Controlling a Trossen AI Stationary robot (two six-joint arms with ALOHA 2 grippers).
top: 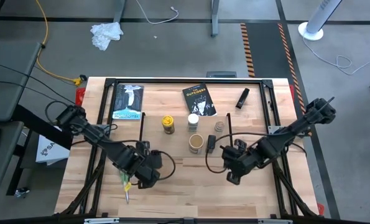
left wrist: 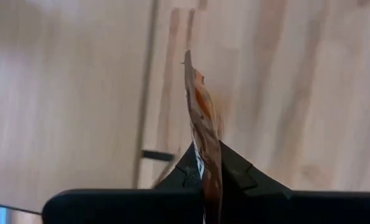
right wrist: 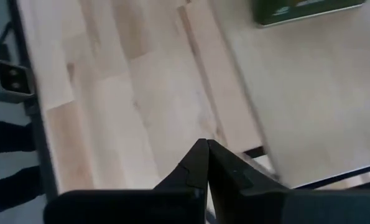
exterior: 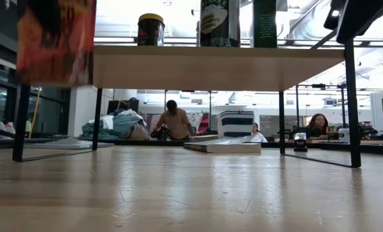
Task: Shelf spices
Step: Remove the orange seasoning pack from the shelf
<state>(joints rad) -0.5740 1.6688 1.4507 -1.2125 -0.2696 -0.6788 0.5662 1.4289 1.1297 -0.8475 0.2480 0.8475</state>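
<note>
- The left claw (left wrist: 211, 163) is pinched tight on the thin orange-brown packet (left wrist: 203, 109), holding it by one edge only. The packet stands up past the claw tips and looks floppy, so I think it could slide out or bend on the way.
- That claw is well above the pale wooden tabletop (top: 178, 186), near the front on the left. The low wide shelf with thin black legs and a pale wooden top (top: 259, 84) is behind it. If the arm lifts too little, the packet could hit the shelf edge.
- The yellow-lidded jar (top: 167, 122), the white-lidded jar (top: 193, 119) and the wide tan round tin (top: 196, 142) stand close together on the shelf. A careless swing could knock one over.
- The right claw (right wrist: 204, 155) is shut with nothing in it, near the front on the right.
- The green-handled scissors (top: 126, 184) lie under the left arm, I think; it is hard to see. The packet could land on them if it drops.
</note>
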